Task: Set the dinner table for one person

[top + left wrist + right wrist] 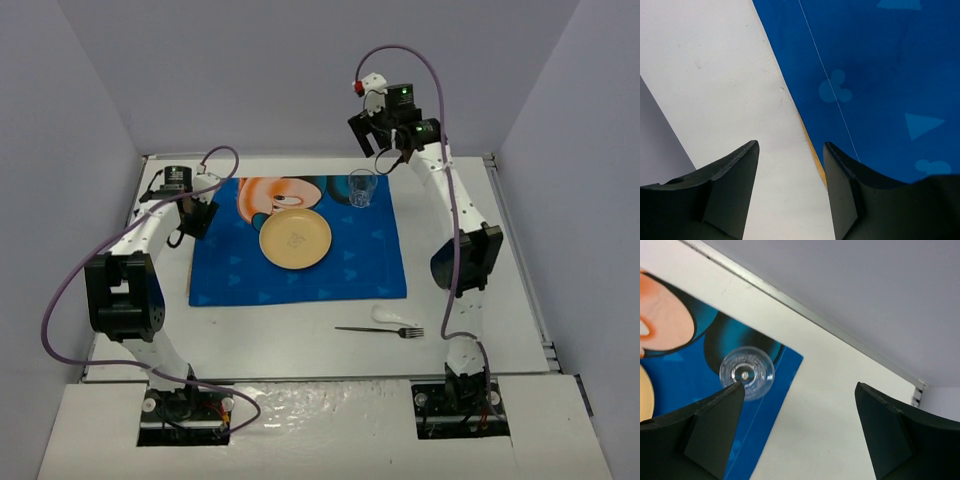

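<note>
Overhead view, starting at the near edge. Both arm bases are bolted there, left and right. The counter [270,345] is the white rectangular top that fills most of the view and carries everything else.

Near right, on bare counter: a dark fork [380,330] lies flat with its tines pointing right. A white spoon [393,316] lies just beyond it. I cannot tell if the two touch.

Centre: a blue placemat [300,280] with a cartoon mouse printed along its far edge lies flat on the counter. A yellow plate [295,238] sits on the mat, in its middle and over the lower part of the mouse's face.

Left: the left fingers [742,165] are about halfway open with nothing between them. They hang low over the left edge of the placemat. On the left wrist camera the edge runs up between the two tips, with white counter to one side and blue mat to the other.

Far right corner of the mat: a clear glass [362,188] stands upright on the mouse's dark ear.

Farthest: the right fingers [722,407] are spread wide and grip nothing. They are raised above the counter, beyond the glass. On the right wrist camera I look down into the glass [746,372], which shows just past one fingertip, apart from it.
</note>
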Available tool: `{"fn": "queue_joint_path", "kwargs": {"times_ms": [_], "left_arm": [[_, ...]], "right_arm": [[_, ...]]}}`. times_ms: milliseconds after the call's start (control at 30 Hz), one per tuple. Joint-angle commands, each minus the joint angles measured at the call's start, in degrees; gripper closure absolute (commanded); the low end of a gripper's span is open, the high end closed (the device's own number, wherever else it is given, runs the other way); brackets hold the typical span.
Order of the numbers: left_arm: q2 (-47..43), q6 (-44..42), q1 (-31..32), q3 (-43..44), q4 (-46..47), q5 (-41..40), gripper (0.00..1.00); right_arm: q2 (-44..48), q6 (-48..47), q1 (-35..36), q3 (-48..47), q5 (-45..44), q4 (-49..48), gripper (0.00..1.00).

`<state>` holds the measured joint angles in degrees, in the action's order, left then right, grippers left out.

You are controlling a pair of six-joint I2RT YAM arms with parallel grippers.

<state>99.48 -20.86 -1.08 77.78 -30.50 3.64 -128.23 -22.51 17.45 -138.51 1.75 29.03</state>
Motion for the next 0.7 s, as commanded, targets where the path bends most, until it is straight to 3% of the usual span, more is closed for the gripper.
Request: {"fn": "queue_joint_path", "kwargs": {"times_ms": [0,133,200,300,433,667], "left_arm": [[-4.3,0.2,0.5,1.6,2.7,1.2,0.49],[-7.2,-0.1,0.5,-2.9,4.7,2.5,0.49],[-8.5,-1.2,0.5,-5.6,5.7,3.4,0.49],[-10.5,-1.8,0.4,-8.3,6.3,4.7,0.49],[-13.4,-2.3,0.5,-10.2,6.0,7.6,0.49],[-15.0,-2.6,0.5,-12.1,6.2,8.3,0.49]], "right_arm": [[18.2,-4.8,0.6,14.2,4.5,-1.1,0.13],[31.4,-17.5,1.4,37.1,13.3,6.1,0.16],[38.5,-20.6,2.6,48.2,12.0,9.6,0.16],[42.0,-20.8,3.0,59.9,9.6,15.8,0.19],[43.5,-20.1,3.5,66.2,12.8,21.7,0.24],[43.1,-18.7,4.7,72.2,11.1,22.1,0.23]]}}
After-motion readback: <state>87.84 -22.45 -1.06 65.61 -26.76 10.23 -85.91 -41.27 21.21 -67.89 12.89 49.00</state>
